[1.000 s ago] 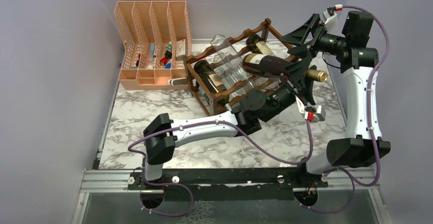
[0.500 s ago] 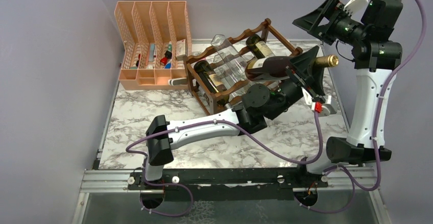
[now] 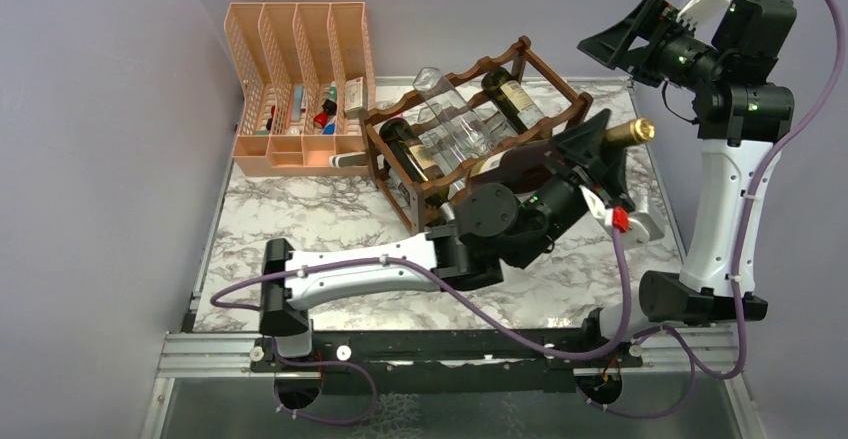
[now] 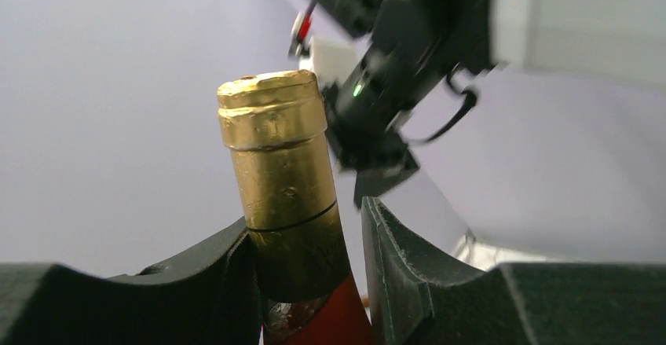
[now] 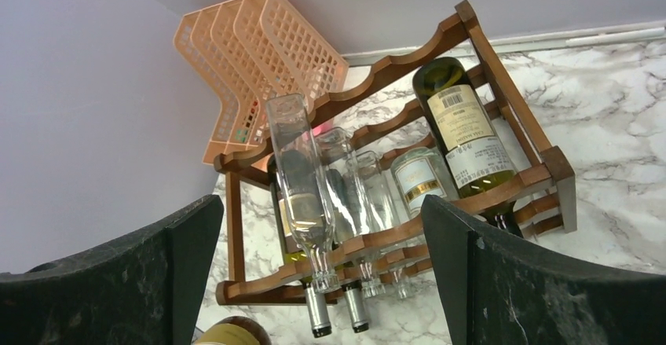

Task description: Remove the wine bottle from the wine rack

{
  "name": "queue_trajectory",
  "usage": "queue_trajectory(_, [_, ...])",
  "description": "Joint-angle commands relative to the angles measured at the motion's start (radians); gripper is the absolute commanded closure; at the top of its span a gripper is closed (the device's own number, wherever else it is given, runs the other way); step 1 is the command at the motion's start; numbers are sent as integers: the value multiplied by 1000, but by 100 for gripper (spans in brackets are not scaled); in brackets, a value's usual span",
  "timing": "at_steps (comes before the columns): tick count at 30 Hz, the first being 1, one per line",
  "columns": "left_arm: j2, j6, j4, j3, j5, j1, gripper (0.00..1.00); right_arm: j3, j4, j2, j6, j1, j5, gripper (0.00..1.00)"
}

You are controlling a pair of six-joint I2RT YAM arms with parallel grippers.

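Top external view: the wine rack stands at the far centre of the marble table, with the peach file organizer just to its left. The organizer has small items in its low front bins, too small to name.

The rack holds a green bottle with a white label on the top tier at the far right. A clear glass bottle slants across the top, and a dark bottle lies lower at the left end. The right wrist view adds a white-labelled bottle in a lower tier.

The wine bottle, dark with a gold foil top, is held tilted, foil end up, at the rack's near right side. Its foil end points right, clear of the frame. Its butt end is over the near rail; whether it touches the rail cannot be told.

The left claw grips the bottle at the neck, just below the foil. In the left wrist view the jaws are broad, black fingers on either side of the neck.

The right claw is raised high at the far right, jaws spread wide, holding nothing. The rack shows between its fingers.
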Motion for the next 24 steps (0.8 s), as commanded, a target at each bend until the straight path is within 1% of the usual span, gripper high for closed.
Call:
queue_trajectory(1, [-278,-27,4,-10,-175,9,100,35,6,-21,-15,-8,-67,0])
queue_trajectory(8, [-458,-255,-287,-51,-367,9,100,2,37,-21,15,-8,-158,0])
queue_trajectory(10, [-503,-315,-357,-93,-401,9,100,-16,55,-20,19,-6,-215,0])
queue_trajectory(12, [-538,-363,-433,-118,-459,10,100,-42,76,-15,9,20,-269,0])
queue_trajectory(14, [-573,-388,-468,-151,-549,9,100,-37,68,1,-24,81,-271,0])
queue_trajectory(16, [-616,-438,-523,-185,-587,9,100,-9,41,27,-53,138,-250,0])
queue_trajectory(19, [-695,-475,-542,-265,-695,11,100,64,-19,84,-69,185,-246,0])
queue_trajectory(21, [-764,-508,-545,-341,-725,11,100,86,-26,101,-64,203,-245,0])
queue_trajectory(24, [-851,-562,-548,-447,-747,11,100,70,16,96,-35,219,-253,0])
